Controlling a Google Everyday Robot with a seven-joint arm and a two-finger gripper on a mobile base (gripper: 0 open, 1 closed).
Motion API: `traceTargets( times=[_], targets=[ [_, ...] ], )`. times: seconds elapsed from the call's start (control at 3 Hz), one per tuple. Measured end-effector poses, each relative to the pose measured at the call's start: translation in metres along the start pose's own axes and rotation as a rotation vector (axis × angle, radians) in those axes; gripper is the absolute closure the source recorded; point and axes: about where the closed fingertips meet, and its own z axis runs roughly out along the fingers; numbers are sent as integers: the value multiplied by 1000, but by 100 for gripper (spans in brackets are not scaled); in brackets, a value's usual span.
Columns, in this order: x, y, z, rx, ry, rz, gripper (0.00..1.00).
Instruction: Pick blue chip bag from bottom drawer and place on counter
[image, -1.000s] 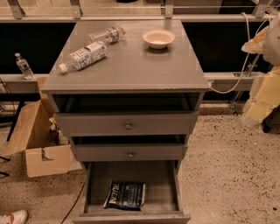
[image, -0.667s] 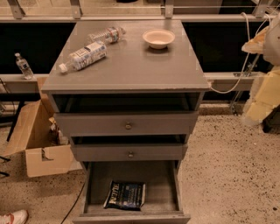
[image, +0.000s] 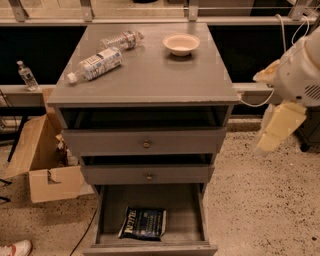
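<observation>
1. Since the earlier picture, the robot's white arm (image: 300, 75) at the right edge has shifted a little leftward and lower. Nothing else has moved.
2. A grey cabinet (image: 145, 142) fills the middle, with all three drawers pulled out and the lowest out furthest.
3. Its tabletop (image: 150, 80) carries two bottles and a bowl.
4. The bottom drawer (image: 186, 205) stands wide open, and its grey floor is visible.
5. An open cardboard box (image: 37, 162) sits on the speckled floor, left of the cabinet.
6. The gripper (image: 278, 129), a blurred cream shape, hangs below the arm, right of the cabinet and well apart from it. Its jaws are spread wide.
7. The blue chip bag (image: 143, 223) lies flat in the bottom drawer, near its front.
8. A clear bottle (image: 95, 64) lies on its side at the tabletop's left; a second one (image: 122, 40) lies behind it.
9. A pale bowl (image: 181, 44) sits upright towards the back right.
</observation>
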Motion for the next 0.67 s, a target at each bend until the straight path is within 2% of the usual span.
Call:
traceTargets(
  times=[0.33, 0.67],
  targets=[
    [0, 5, 42, -48, -69, 15, 0],
    [4, 18, 83, -86, -152, 67, 0]
  ],
)
